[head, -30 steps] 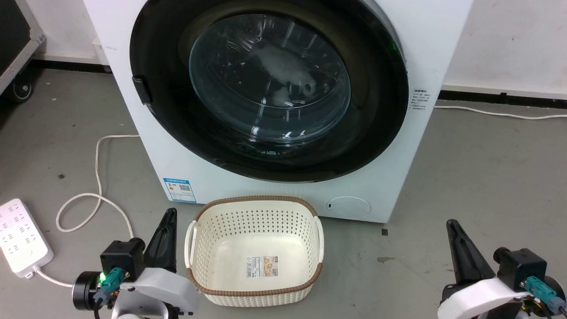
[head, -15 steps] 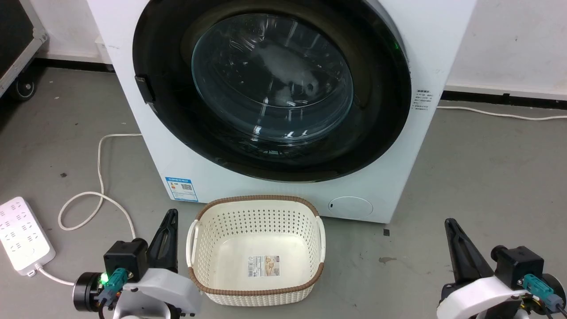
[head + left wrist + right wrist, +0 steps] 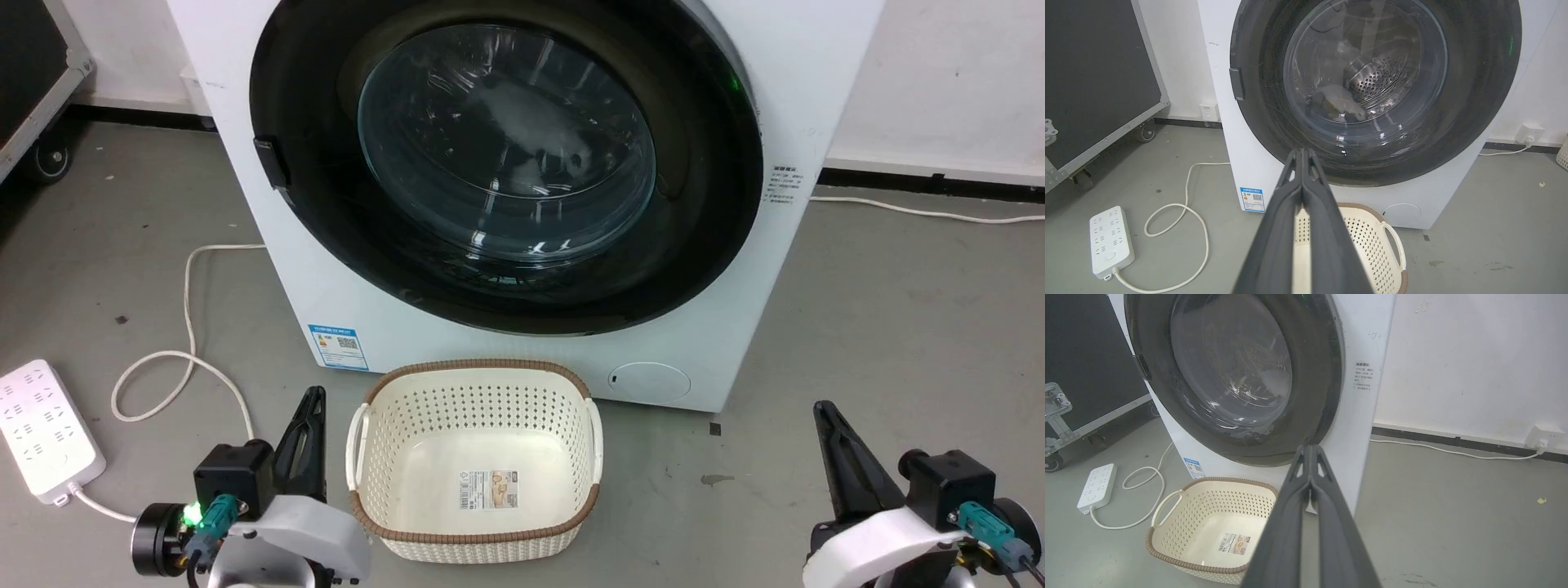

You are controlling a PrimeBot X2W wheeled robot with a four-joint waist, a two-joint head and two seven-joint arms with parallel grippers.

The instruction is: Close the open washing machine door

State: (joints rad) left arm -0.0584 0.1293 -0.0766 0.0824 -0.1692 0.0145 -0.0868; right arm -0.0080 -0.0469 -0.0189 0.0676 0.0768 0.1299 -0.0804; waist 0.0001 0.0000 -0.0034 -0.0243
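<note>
The laundry basket (image 3: pixel 478 366) is set on the floor (image 3: pixel 898 327) just before the washing machine (image 3: pixel 735 269), below the washing machine door (image 3: pixel 506 163) — flanked by the left gripper (image 3: pixel 311 398) and right gripper (image 3: pixel 821 411); a power strip (image 3: pixel 45 429) is laid further left.

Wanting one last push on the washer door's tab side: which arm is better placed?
Left, probably. The door has its black tab on the robot's left, above the left end effector; the right end effector stands past the other corner of the machine. Both are shut, off the door.
</note>
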